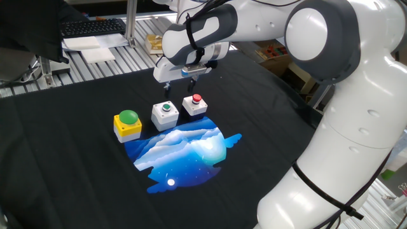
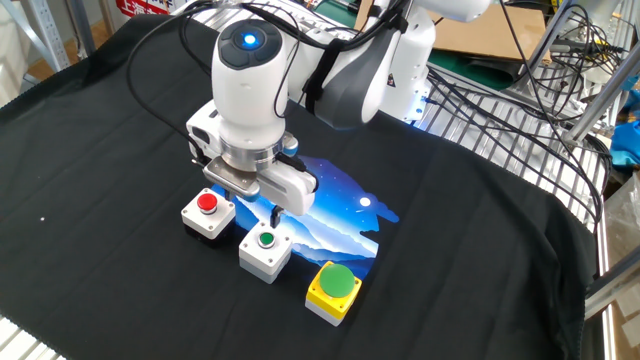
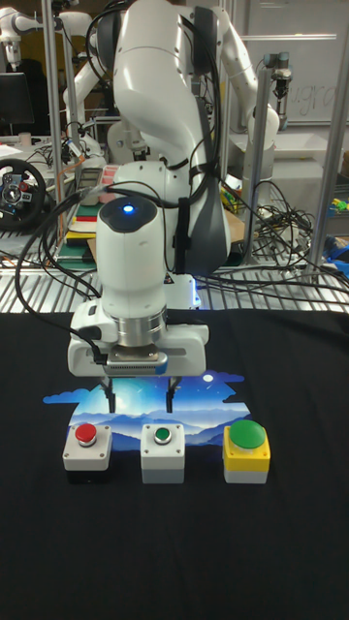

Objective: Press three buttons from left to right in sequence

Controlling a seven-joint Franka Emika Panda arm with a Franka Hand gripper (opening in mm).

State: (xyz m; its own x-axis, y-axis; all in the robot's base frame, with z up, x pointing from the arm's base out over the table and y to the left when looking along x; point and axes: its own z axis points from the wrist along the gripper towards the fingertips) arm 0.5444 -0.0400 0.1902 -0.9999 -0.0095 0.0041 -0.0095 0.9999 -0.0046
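Above the buttons [image 3: 162,451] — end effector [image 3: 142,391], spread.

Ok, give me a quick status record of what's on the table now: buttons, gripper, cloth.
yellow box with green dome: at one end of the row
white box with green button: middle of the row
white box with red button: other end of the row
gripper: above the buttons, touching none, fingers apart
black cloth: covers the table, blue mountain print beside the buttons
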